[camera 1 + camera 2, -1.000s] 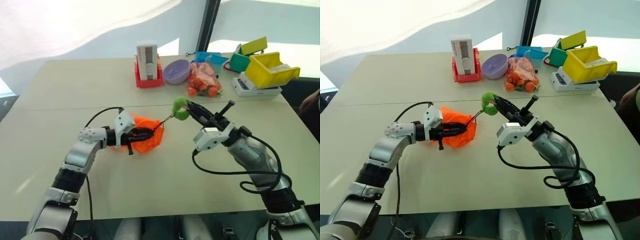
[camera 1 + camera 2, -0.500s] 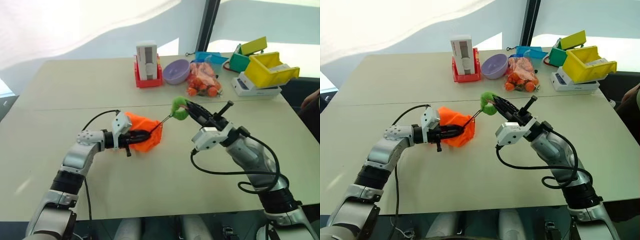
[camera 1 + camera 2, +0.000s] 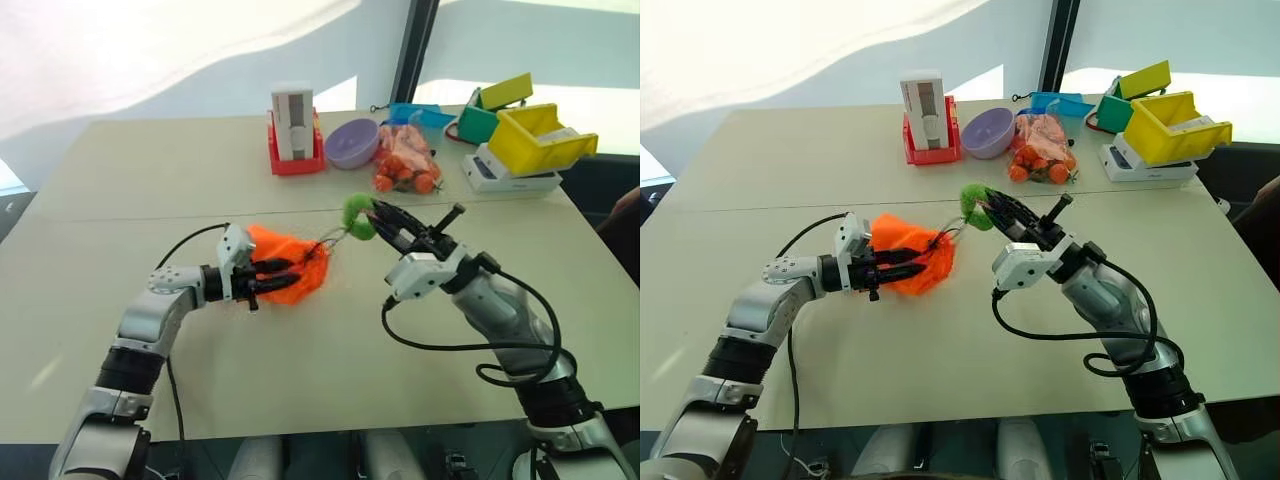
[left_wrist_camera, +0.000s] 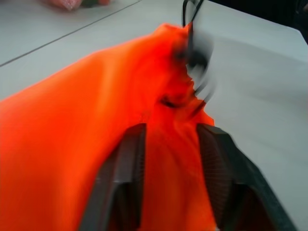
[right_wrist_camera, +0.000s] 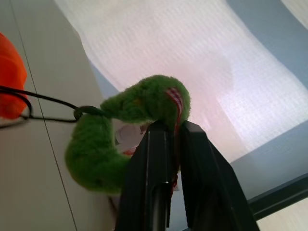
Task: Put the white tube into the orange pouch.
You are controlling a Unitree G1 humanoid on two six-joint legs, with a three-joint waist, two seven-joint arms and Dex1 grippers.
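The orange pouch (image 3: pixel 292 268) lies bunched just left of the table's middle. My left gripper (image 3: pixel 284 275) reaches into it from the left, open, its two black fingers (image 4: pixel 126 166) spread with orange fabric (image 4: pixel 91 120) between them. A thin black cord (image 3: pixel 326 243) runs slack from the pouch up to the fuzzy green C-shaped plush. My right gripper (image 3: pixel 378 212) is raised above the table and shut on that plush (image 5: pixel 120 120). The white tube is out of view.
Along the far edge stand a grey-white upright box in a red base (image 3: pixel 296 125), a purple bowl (image 3: pixel 352 143), a clear bag of orange-red items (image 3: pixel 405 160), a green bin (image 3: pixel 495 105), and a yellow bin (image 3: pixel 543 137) on a white device (image 3: pixel 510 175).
My left gripper's fingers have spread apart in the pouch fabric. The cord, taut before, now hangs in slack loops. The right gripper stays where it was with the plush.
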